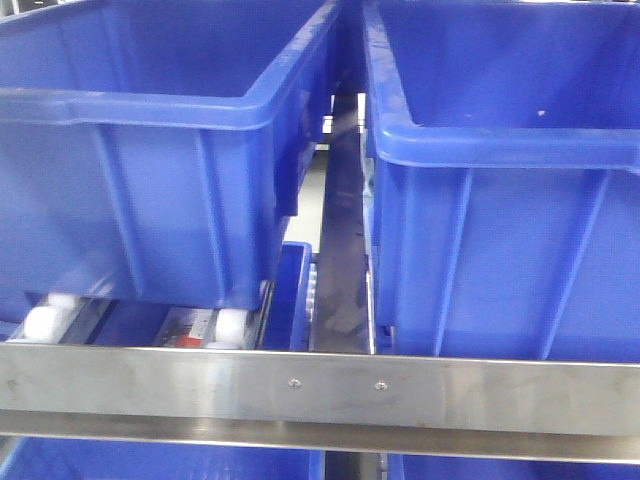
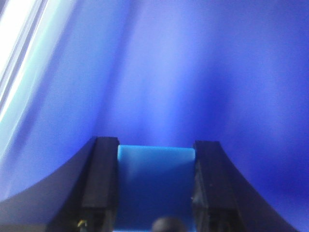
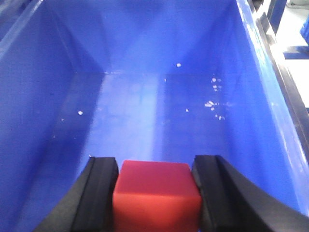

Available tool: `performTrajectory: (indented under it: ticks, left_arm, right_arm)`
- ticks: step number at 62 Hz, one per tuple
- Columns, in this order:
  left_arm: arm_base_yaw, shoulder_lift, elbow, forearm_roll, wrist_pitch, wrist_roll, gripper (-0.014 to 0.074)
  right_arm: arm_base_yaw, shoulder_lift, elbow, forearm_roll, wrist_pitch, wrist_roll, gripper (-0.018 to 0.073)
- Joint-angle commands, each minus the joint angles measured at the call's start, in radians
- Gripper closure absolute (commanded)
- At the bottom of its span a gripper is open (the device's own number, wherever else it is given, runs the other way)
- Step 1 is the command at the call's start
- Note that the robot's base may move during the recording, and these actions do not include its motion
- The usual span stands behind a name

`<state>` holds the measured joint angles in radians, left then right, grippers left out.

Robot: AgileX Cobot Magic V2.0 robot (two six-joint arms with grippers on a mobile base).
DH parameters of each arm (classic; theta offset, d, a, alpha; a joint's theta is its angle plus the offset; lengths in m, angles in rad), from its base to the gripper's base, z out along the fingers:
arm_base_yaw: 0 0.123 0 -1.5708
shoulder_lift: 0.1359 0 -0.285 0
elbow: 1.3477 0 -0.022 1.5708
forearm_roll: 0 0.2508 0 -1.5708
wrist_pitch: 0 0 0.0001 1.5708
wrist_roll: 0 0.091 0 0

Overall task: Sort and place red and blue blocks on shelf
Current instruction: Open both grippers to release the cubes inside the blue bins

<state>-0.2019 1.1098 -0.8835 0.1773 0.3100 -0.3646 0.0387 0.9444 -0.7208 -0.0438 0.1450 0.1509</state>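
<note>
From the front view I record two large dark-blue plastic bins, the left bin (image 1: 150,150) and the right bin (image 1: 510,200), both smooth-walled with thick rolled rims and moulded vertical ribs, standing side by side on the shelf (image 1: 320,395) with a narrow gap between them. The shelf's front rail is flat brushed steel with two small screws near its middle; white rollers (image 1: 50,318) show under the left bin. More blue plastic shows below the rail. Neither of my claws nor either block appears in this view. From my left wrist view, my left claw (image 2: 156,188) shows two black, matte fingers (image 2: 101,183) set narrow, pressed against both sides of the light blue block (image 2: 156,179), a plain flat-faced cube with a crisp top edge. Behind it there is only smooth dark-blue plastic, blurred and very close; a pale bright streak runs along the upper left corner. From my right wrist view, my right claw (image 3: 155,198) is likewise narrow, its black fingers (image 3: 99,193) clamped on the red block (image 3: 155,195), a matte cube with softly rounded edges. It is held above the inside of a dark-blue bin whose flat floor (image 3: 145,121) carries scattered pale specks.
</note>
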Motion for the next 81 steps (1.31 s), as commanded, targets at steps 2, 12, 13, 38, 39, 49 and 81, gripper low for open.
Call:
performTrajectory:
  ticks: [2, 12, 13, 38, 39, 49, 81]
  left_arm:
    - [-0.008, -0.018, -0.033, -0.005, -0.065, -0.012, 0.0473]
    - [-0.008, -0.018, -0.033, -0.005, -0.045, -0.012, 0.0473]
    - [-0.008, -0.018, -0.033, -0.002, -0.045, -0.012, 0.0473]
    - [-0.008, 0.019, -0.033, 0.015, -0.072, -0.012, 0.0473]
    - [-0.008, 0.023, -0.033, 0.015, -0.075, -0.012, 0.0473]
    - [-0.008, 0.057, -0.033, 0.015, -0.099, -0.012, 0.0473]
    - [-0.008, 0.066, -0.033, 0.015, -0.13, -0.012, 0.0473]
  right_arm:
    - [-0.007, -0.009, -0.038, -0.015, -0.095, -0.009, 0.0505]
    - [-0.007, -0.009, -0.038, -0.015, -0.091, -0.009, 0.0505]
    - [-0.007, -0.009, -0.038, -0.015, -0.091, -0.009, 0.0505]
    - [-0.007, -0.009, -0.038, -0.015, -0.088, -0.009, 0.0505]
    - [-0.007, -0.009, -0.038, -0.015, -0.088, -0.009, 0.0505]
    - [-0.007, -0.009, -0.038, -0.015, -0.088, -0.009, 0.0505]
    - [-0.007, -0.009, -0.038, -0.018, -0.096, -0.009, 0.0505]
